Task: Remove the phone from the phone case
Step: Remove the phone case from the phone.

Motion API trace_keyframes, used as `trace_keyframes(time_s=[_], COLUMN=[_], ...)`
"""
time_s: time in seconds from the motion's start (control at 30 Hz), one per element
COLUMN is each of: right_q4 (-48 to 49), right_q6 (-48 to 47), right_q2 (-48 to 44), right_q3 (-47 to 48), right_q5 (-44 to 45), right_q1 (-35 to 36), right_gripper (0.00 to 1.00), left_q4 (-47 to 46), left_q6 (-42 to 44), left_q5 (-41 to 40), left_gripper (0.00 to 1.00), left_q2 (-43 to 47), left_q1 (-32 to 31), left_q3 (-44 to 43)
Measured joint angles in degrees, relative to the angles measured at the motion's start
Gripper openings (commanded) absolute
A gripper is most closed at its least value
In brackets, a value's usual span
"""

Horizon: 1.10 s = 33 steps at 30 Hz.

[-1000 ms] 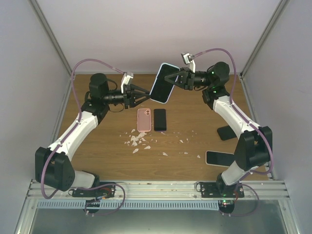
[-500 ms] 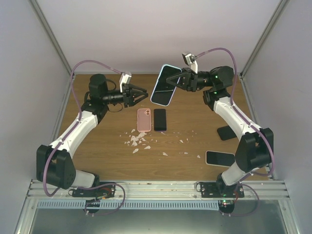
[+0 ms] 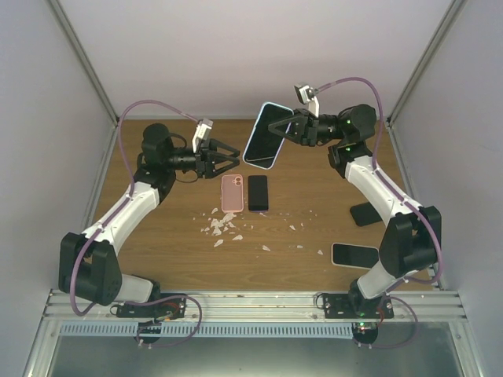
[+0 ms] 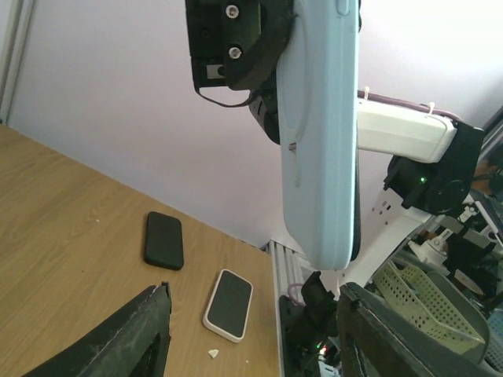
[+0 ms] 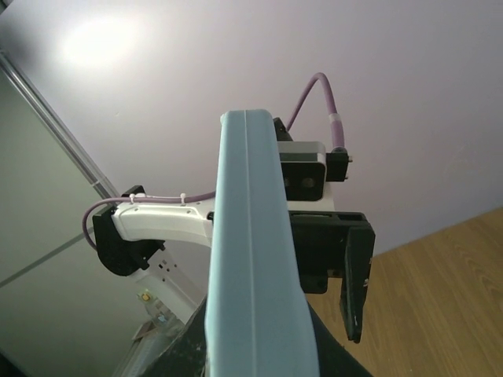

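The phone, dark screen up, sits inside a light blue phone case [image 3: 266, 136] held high over the back of the table. My right gripper [image 3: 284, 129] is shut on the cased phone's upper end. The right wrist view shows the case [image 5: 255, 259] edge-on, rising between that gripper's fingers. My left gripper [image 3: 229, 156] hangs open a little to the left of the case's lower end, touching nothing. In the left wrist view the case [image 4: 318, 141] hangs above and beyond the open left gripper [image 4: 255, 308].
A pink phone case [image 3: 232, 193] and a black phone [image 3: 258, 192] lie side by side mid-table, with white scraps [image 3: 224, 226] in front of them. At the right lie a black phone [image 3: 363, 213] and a white-rimmed phone [image 3: 354, 254]. Walls enclose three sides.
My left gripper opened wider beside the case's lower end. The right gripper lifted the cased phone slightly.
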<state>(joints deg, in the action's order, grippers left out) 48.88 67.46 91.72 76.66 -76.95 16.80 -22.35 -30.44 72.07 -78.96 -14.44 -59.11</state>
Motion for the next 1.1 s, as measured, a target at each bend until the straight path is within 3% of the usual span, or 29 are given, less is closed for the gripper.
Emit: trace_keyframes(time_s=[0.53,1.1], right_q4=[-1.95,-1.57], right_q6=[-1.88,-2.05], right_q2=[0.02,0.09], right_q3=[-0.02,-0.33], right_q5=[0.44,1.44], right_q1=[-0.04,-0.61], right_gripper=[0.0,0.0], left_q4=[1.27,7.45], left_q6=[0.92,5.49], left_q5=[-0.85,-6.45], left_gripper=[0.57,0.39], left_q2=[-0.02,-0.15], left_q1=[-1.95,-2.21], left_q3=[-2.01,-3.8])
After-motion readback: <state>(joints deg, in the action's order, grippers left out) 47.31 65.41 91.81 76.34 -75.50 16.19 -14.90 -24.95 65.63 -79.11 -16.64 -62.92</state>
